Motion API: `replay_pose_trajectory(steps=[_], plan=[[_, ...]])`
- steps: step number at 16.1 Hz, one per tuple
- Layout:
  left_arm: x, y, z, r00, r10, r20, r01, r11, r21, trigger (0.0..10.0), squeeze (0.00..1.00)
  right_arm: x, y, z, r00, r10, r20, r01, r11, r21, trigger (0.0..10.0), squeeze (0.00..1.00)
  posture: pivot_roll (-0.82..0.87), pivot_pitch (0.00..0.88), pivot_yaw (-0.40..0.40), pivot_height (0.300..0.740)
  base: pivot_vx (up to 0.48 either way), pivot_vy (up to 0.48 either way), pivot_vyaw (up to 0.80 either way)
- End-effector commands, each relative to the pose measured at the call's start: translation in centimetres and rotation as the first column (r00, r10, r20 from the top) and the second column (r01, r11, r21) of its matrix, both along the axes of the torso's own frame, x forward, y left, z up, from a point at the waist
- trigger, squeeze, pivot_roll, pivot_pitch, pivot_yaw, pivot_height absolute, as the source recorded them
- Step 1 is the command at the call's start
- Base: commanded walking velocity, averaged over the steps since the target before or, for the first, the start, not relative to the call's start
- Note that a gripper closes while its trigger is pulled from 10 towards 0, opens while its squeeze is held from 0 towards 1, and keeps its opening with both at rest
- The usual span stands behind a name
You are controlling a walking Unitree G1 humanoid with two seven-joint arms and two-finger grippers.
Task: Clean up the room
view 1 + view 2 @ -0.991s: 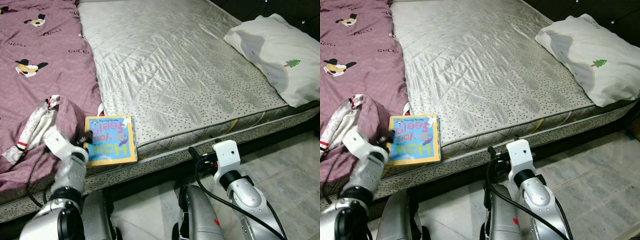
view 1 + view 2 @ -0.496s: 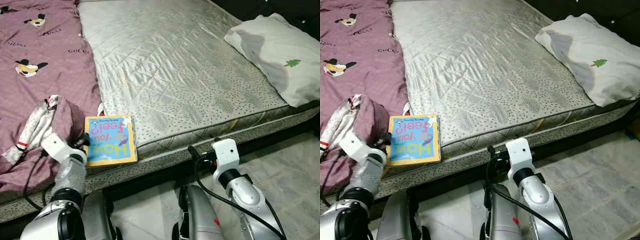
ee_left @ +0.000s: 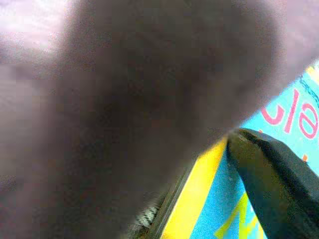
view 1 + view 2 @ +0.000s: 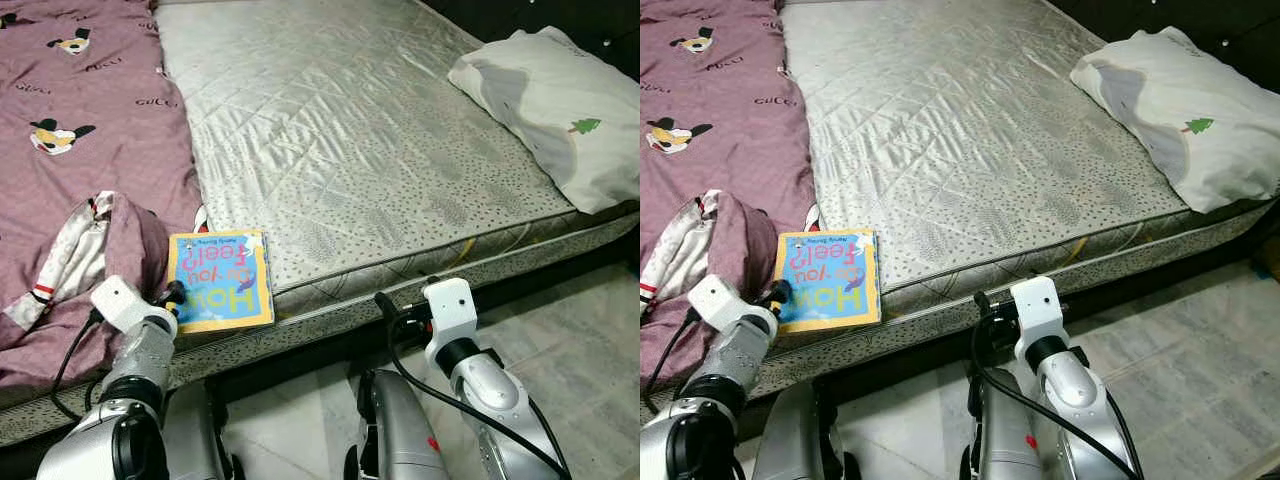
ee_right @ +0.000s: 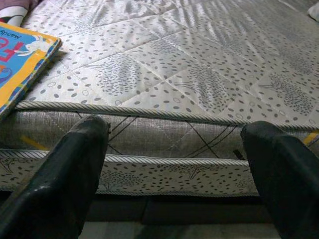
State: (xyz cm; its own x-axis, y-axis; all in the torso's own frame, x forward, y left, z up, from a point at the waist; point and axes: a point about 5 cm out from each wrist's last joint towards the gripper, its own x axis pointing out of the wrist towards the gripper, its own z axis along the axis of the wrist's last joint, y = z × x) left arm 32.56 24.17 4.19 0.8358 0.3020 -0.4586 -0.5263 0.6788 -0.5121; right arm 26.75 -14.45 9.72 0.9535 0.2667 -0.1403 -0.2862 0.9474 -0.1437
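While the humanoid stands at the side of a bed, a children's board book (image 4: pixel 221 280) with a yellow border and the title "How do you feel?" lies flat at the near edge of the silver quilted mattress (image 4: pixel 340 130), just beside a mauve cartoon-print blanket (image 4: pixel 90 150) that covers the robot's left part of the bed. The left claw (image 4: pixel 172 293) sits at the book's near left edge, where the bunched blanket meets the cover; its wrist view shows one black finger (image 3: pixel 271 184) lying on the blue cover beside the yellow border, with blurred mauve cloth close to the lens, and whether the claw grips the book cannot be told. The right claw (image 5: pixel 179 169) is held low in front of the mattress side, its two fingers spread wide apart and holding nothing. A white pillow (image 4: pixel 550 105) with a small green tree motif rests at the mattress's far right, above a pale tiled floor (image 4: pixel 580 330).
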Motion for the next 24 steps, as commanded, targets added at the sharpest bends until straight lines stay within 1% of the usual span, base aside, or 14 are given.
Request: replay_pose_trajectory(steps=[1, 2, 3, 6, 7, 14, 17, 18, 19, 20, 21, 22, 23, 24], plan=[[-0.8, -0.2, -1.3, 0.997, 0.027, -0.07, -0.031, 0.998, -0.062, 0.0, 0.0, 0.1, -0.4, 0.3, 1.0, -0.011, 0.018, 0.011, 1.0, -0.009, 10.0, 0.0, -0.14, 0.124, -0.054, 0.542, 0.0, 0.0, 0.0], [-0.9, -0.2, -1.3, 0.997, 0.033, -0.071, -0.038, 0.997, -0.067, 0.0, 0.0, 0.1, -0.4, 0.3, 1.0, -0.011, 0.019, 0.011, 1.0, -0.01, 10.0, 0.0, -0.14, 0.124, -0.054, 0.542, 0.0, 0.0, 0.0], [-0.9, -0.1, -1.4, 0.997, 0.037, -0.064, -0.043, 0.995, -0.092, 0.0, 0.0, 0.1, -0.4, 0.3, 1.0, -0.012, 0.021, 0.012, 1.0, -0.012, 10.0, 0.0, -0.14, 0.124, -0.054, 0.542, 0.0, 0.0, 0.0], [-0.6, 0.1, -0.9, 0.998, 0.068, -0.011, -0.069, 0.983, -0.172, 0.0, 0.0, 0.1, -0.5, 0.4, 1.0, -0.015, 0.024, 0.016, 1.0, -0.014, 10.0, 0.0, -0.14, 0.124, -0.054, 0.542, 0.0, 0.0, 0.0], [-0.4, 0.4, -0.5, 0.995, 0.102, 0.019, -0.096, 0.973, -0.211, 0.0, 0.0, 0.1, -0.5, 0.4, 1.0, -0.016, 0.024, 0.016, 1.0, -0.016, 10.0, 0.0, -0.14, 0.124, -0.054, 0.542, 0.0, 0.0, 0.0], [0.0, 1.3, 0.3, 0.981, 0.185, 0.063, -0.161, 0.947, -0.278, 0.0, 0.0, 0.2, -0.6, 0.4, 0.999, -0.015, 0.029, 0.015, 1.0, -0.024, 10.0, 0.0, -0.15, 0.124, -0.057, 0.542, 0.0, 0.0, 0.0], [0.3, 1.7, 0.9, 0.975, 0.205, 0.085, -0.173, 0.942, -0.288, 0.0, 0.0, 0.2, -0.7, 0.5, 0.999, -0.015, 0.032, 0.016, 1.0, -0.025, 10.0, 0.0, -0.15, 0.122, -0.059, 0.542, 0.0, 0.0, 0.0], [0.5, 1.6, 1.1, 0.977, 0.193, 0.089, -0.161, 0.947, -0.279, 1.2, 0.0, 0.2, -0.7, 0.4, 0.999, -0.014, 0.033, 0.015, 1.0, -0.025, 10.0, 0.0, -0.15, 0.121, -0.058, 0.542, 0.0, 0.0, 0.0], [0.6, 1.6, 1.3, 0.978, 0.187, 0.09, -0.157, 0.951, -0.267, 6.6, 0.0, 0.2, -0.7, 0.4, 0.999, -0.014, 0.033, 0.015, 1.0, -0.026, 10.0, 0.0, -0.15, 0.121, -0.058, 0.542, 0.0, 0.0, 0.0], [0.6, 1.7, 1.3, 0.977, 0.193, 0.085, -0.167, 0.955, -0.247, 10.0, 0.0, 0.2, -0.8, 0.4, 0.999, -0.014, 0.032, 0.015, 1.0, -0.027, 10.0, 0.0, -0.15, 0.121, -0.058, 0.542, 0.0, 0.0, 0.0], [0.6, 1.8, 1.3, 0.977, 0.198, 0.083, -0.175, 0.957, -0.232, 10.0, 0.0, 0.2, -0.8, 0.4, 0.999, -0.015, 0.032, 0.016, 1.0, -0.027, 10.0, 0.0, -0.15, 0.121, -0.058, 0.542, 0.0, 0.0, 0.0], [0.3, 2.0, 1.2, 0.971, 0.224, 0.086, -0.199, 0.951, -0.238, 10.0, 0.47, 0.2, -0.9, 0.4, 0.999, -0.016, 0.031, 0.017, 0.999, -0.028, 10.0, 0.0, -0.15, 0.117, -0.057, 0.542, 0.0, 0.0, 0.0], [0.0, 2.2, 0.9, 0.967, 0.244, 0.07, -0.222, 0.948, -0.229, 10.0, 1.0, 0.3, -0.8, 0.4, 0.999, -0.015, 0.031, 0.016, 0.999, -0.028, 10.0, 0.0, -0.14, 0.116, -0.056, 0.542, 0.0, 0.0, 0.0], [-0.5, 2.7, 0.6, 0.959, 0.278, 0.054, -0.262, 0.944, -0.201, 10.0, 1.0, 0.3, -0.6, 0.4, 0.999, -0.01, 0.032, 0.011, 1.0, -0.025, 10.0, 0.0, -0.14, 0.114, -0.056, 0.542, 0.0, 0.0, 0.0]])
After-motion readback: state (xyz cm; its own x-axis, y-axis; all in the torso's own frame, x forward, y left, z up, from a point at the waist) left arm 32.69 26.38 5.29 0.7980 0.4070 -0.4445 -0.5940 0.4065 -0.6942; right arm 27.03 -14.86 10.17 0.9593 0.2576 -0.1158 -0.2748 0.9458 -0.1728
